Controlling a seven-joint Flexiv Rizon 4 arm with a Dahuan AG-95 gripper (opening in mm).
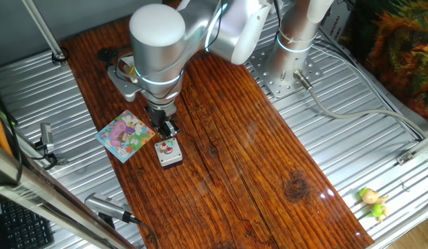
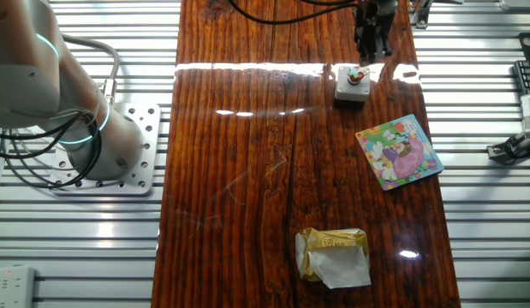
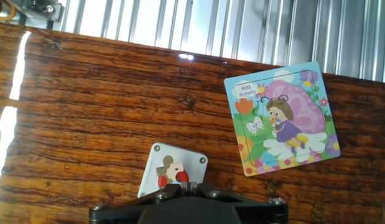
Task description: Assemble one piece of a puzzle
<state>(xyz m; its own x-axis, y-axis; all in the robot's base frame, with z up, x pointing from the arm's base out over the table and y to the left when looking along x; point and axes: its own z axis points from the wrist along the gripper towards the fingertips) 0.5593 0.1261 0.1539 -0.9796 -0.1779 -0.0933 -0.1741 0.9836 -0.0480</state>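
The puzzle (image 3: 281, 117) is a small pastel cartoon board lying flat on the wooden table, right of the hand; it also shows in one fixed view (image 1: 126, 135) and the other (image 2: 399, 151). The piece (image 3: 169, 172), tiny and whitish with red marks, lies on top of a small grey box (image 3: 153, 155), (image 1: 169, 158), (image 2: 350, 91). My gripper (image 3: 183, 185) hangs just above the box's near edge, jaws closed together with nothing seen between them. It also shows in one fixed view (image 1: 166, 130) and the other (image 2: 372, 53).
A crumpled gold and white wrapper (image 2: 333, 255) lies on the wood at the far end from the box. A small yellow-green toy (image 1: 373, 201) sits on the ribbed metal surface beside the table. The arm's base plate (image 1: 286, 72) stands beside the wood.
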